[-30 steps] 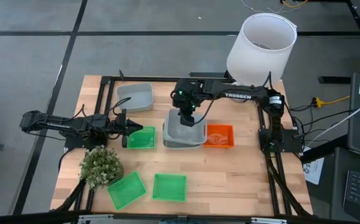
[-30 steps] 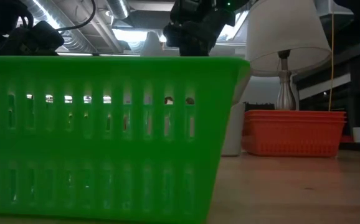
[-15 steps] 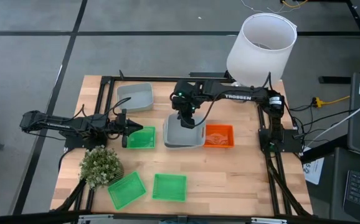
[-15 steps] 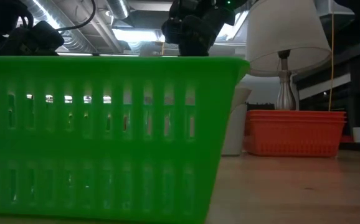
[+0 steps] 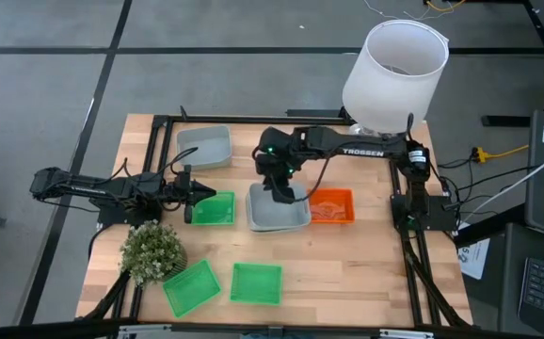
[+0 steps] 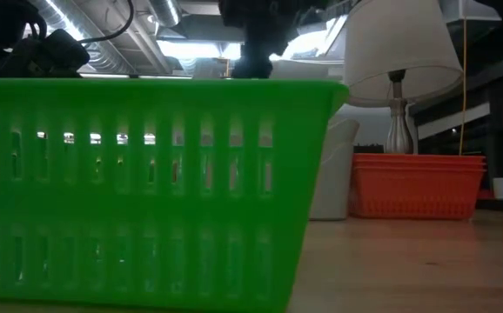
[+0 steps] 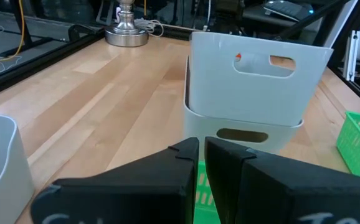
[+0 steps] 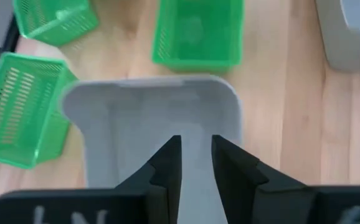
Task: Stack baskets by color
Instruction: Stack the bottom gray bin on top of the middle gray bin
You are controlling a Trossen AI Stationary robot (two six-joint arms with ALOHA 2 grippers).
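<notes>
Two grey baskets stand nested at the table's middle (image 5: 278, 209). In the left wrist view the upper one (image 7: 255, 78) sits in the lower one (image 7: 242, 134). My right gripper (image 8: 196, 152) hangs open just above the stack's far rim (image 5: 280, 191), with nothing between its fingers. A third grey basket (image 5: 204, 146) rests at the far left. An orange stack (image 5: 332, 205) stands right of the grey stack. One green basket (image 5: 214, 209) lies left of it, and two more (image 5: 192, 287) (image 5: 255, 282) lie near the front edge. My left gripper (image 5: 193, 195) waits shut beside the green basket.
A big white lampshade (image 5: 394, 71) stands at the far right corner on its metal foot (image 6: 398, 130). A small bushy plant (image 5: 152, 250) sits at the near left. Bare wood shows at the near right (image 5: 347, 273). A green basket (image 6: 147, 191) fills the low view.
My right gripper has opened and let go of the upper grey basket, then risen and drawn a little toward the table's near edge. The basket, tilted before, has settled level into the lower grey one.
</notes>
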